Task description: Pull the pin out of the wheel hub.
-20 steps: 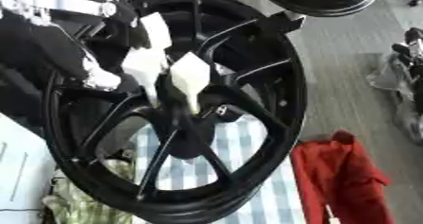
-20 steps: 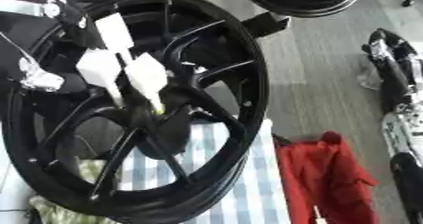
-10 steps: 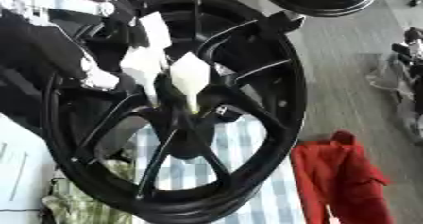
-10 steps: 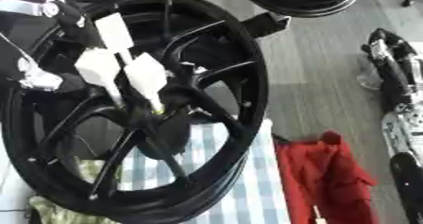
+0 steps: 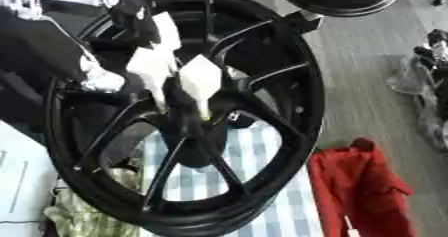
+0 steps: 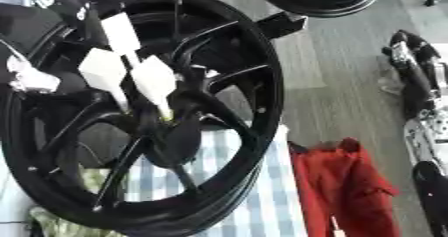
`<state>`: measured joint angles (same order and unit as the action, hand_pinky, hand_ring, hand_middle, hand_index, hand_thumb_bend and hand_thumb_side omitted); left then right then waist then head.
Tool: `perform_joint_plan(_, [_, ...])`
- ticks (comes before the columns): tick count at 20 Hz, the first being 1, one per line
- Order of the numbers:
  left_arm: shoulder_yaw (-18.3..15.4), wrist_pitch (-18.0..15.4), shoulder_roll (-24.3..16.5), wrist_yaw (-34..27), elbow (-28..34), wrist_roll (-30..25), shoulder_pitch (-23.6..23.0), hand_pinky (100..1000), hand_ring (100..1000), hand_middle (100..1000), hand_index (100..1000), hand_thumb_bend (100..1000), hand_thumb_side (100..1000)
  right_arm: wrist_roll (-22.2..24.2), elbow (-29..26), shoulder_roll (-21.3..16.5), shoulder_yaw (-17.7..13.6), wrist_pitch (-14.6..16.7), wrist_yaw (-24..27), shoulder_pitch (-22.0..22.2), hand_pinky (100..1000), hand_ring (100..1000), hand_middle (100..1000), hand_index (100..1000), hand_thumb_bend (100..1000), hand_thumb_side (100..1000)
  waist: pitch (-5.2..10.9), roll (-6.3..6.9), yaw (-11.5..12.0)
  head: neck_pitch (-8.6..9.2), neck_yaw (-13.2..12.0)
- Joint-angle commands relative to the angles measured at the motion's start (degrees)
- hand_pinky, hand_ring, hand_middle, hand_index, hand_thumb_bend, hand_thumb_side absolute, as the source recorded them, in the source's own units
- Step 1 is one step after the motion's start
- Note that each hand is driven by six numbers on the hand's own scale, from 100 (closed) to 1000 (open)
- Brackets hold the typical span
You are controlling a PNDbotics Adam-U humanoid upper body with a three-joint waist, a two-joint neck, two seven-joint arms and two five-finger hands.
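Left hand (image 5: 175,76), black fingers at large white heads of pins in wheel hub (image 5: 206,131). Both eye views show right arm (image 6: 424,131) at edge; its hand: cannot tell. Black wheels, one red cloth (image 5: 359,186).

Left hand (image 6: 131,78) fingers reach the black wheel hub (image 6: 171,131).

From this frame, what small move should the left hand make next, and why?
Probably draw straight back from the hub. The left hand has its black fingers beside the pale pin heads at the centre of the black wheel, the pins not clearly out yet.
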<state>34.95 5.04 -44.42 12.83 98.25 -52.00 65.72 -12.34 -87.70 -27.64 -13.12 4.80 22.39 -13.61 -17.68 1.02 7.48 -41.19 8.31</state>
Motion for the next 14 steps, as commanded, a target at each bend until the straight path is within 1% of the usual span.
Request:
perform_joint_plan(1, [-0.1, -0.1, -1.1, 0.4, -0.6, 0.0, 1.0, 798, 769, 757, 827, 348, 514, 0.0, -0.5, -2.1, -0.2, -0.1, -0.4, -0.6, 944, 788, 854, 811, 155, 459, 0.87, -0.06, -0.1, 0.49, 0.2])
perform_joint_plan(9, [0.8, -0.9, -0.2, 1.3, -3.1, 0.0, 1.3, 809, 807, 809, 833, 354, 528, 0.0, -0.5, -2.1, -0.2, -0.1, -0.4, -0.8, 944, 789, 856, 811, 151, 463, 0.78, -0.05, -0.4, 0.64, 0.3])
perform_joint_plan(14, [0.8, -1.1, 0.0, 1.5, -3.7, 0.0, 1.1, 811, 809, 814, 838, 352, 522, 0.1, -0.5, -2.1, -0.2, -0.3, -0.4, -0.9, 944, 789, 856, 810, 151, 465, 0.76, -0.04, -0.5, 0.62, 0.4])
